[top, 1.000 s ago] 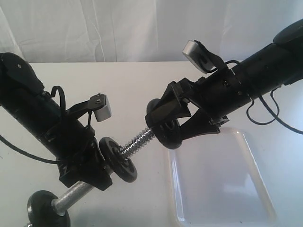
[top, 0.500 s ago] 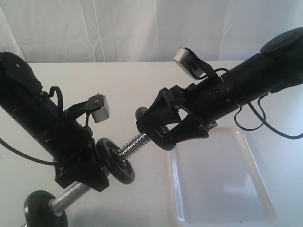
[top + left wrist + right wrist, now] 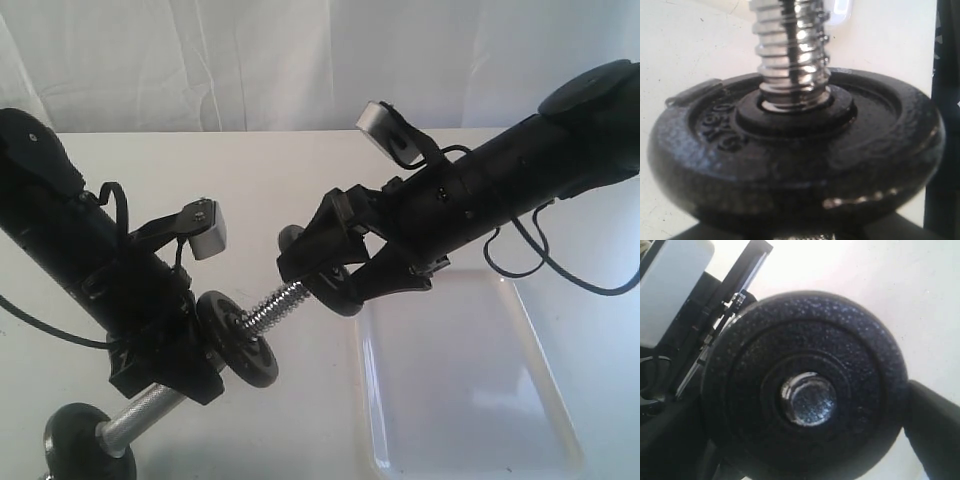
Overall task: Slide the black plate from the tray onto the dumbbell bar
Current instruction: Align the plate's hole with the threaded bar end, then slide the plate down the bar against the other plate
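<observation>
My right gripper (image 3: 316,266) is shut on the black plate (image 3: 339,299), holding it by the rim at the end of the dumbbell bar (image 3: 272,306). In the right wrist view the bar's chrome tip (image 3: 808,399) shows inside the centre hole of the black plate (image 3: 840,340). My left gripper (image 3: 168,372) is shut on the bar's knurled handle (image 3: 135,418). Just above it a second black disc (image 3: 238,338) sits on the bar; the left wrist view shows this disc (image 3: 790,160) and the thread (image 3: 792,50) close up, hiding the jaws. The tray (image 3: 470,400) lies to the right with nothing in it.
A third black disc (image 3: 85,448) sits on the bar's lower end at the table's front left corner. The white table (image 3: 250,180) runs back to a white cloth backdrop (image 3: 250,60). Cables hang from both arms.
My right gripper has carried the black plate left and down along the bar, so less bare thread shows between the two discs. The left arm has shifted slightly left.
</observation>
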